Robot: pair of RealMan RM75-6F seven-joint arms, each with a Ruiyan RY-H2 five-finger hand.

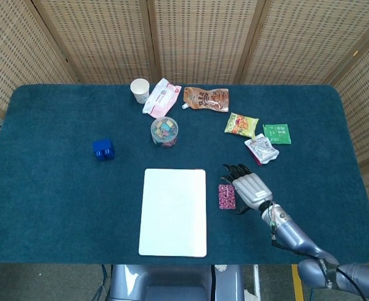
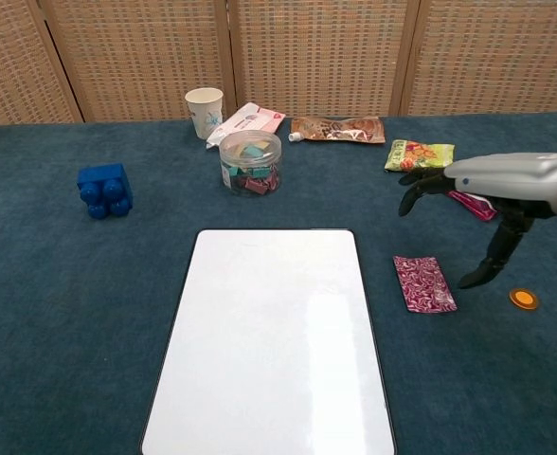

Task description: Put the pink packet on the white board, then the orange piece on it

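Note:
The pink packet point(image 1: 226, 197) point(image 2: 423, 283) lies flat on the blue table, just right of the white board point(image 1: 173, 212) point(image 2: 273, 341). A small orange piece point(image 2: 523, 300) sits on the cloth further right; in the head view my right hand hides it. My right hand point(image 1: 248, 187) point(image 2: 494, 190) hovers above and just right of the packet, fingers spread and pointing away, thumb hanging down, holding nothing. My left hand is in neither view.
At the back stand a paper cup point(image 1: 140, 89), a white-pink pouch point(image 1: 161, 97), a brown pouch point(image 1: 206, 98) and a clear jar of clips point(image 1: 164, 132). Snack packets point(image 1: 241, 125) point(image 1: 277, 133) point(image 1: 260, 149) lie behind the hand. A blue block point(image 1: 103, 149) sits at left.

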